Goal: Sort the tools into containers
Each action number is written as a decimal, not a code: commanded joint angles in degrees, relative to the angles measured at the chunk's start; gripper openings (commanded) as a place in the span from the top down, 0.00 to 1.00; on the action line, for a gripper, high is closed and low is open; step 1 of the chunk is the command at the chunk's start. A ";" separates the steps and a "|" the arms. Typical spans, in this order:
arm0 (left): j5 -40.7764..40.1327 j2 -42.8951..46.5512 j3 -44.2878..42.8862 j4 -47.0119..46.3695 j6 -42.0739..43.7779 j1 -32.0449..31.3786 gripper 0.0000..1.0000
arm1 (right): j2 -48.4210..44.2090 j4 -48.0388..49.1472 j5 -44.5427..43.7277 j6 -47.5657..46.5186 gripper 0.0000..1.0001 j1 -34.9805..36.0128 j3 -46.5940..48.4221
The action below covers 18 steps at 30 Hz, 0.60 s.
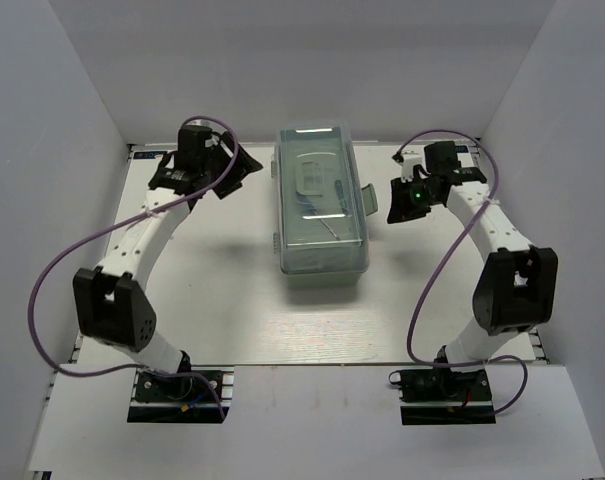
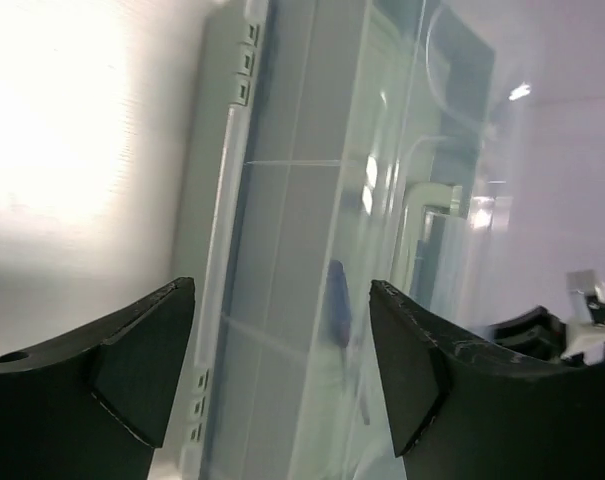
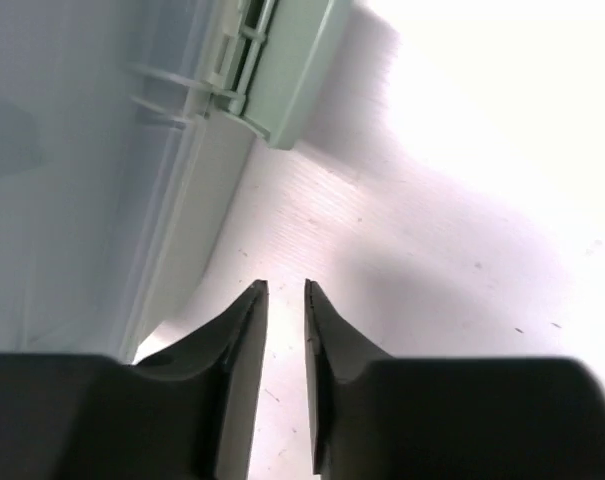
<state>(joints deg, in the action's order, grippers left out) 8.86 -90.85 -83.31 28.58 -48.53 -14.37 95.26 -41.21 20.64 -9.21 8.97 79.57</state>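
Observation:
The pale mint-green toolbox [image 1: 322,200] stands closed in the middle of the table, its translucent lid down. Through the lid I make out a blue-handled screwdriver [image 2: 337,300] and thin dark tools [image 1: 332,228]; the other tools are hidden. My left gripper [image 1: 237,165] is open and empty, left of the box's far end; in the left wrist view [image 2: 282,290] it looks along the lid. My right gripper [image 1: 402,205] hangs just right of the box near its side latch [image 3: 292,80]. In the right wrist view [image 3: 285,285] its jaws are nearly together with nothing between them.
White walls close the table in at the back and both sides. The arm bases [image 1: 177,385] sit at the near edge. Purple cables [image 1: 42,300] loop beside each arm.

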 commanded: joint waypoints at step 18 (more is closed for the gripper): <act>0.46 26.85 20.02 7.36 27.16 0.22 0.00 | -14.92 0.10 -9.56 1.56 0.10 -1.50 -4.09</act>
<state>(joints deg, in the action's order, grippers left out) 7.94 -70.11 -63.90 35.18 -30.33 -13.74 83.29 -40.21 16.82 -11.44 7.49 73.69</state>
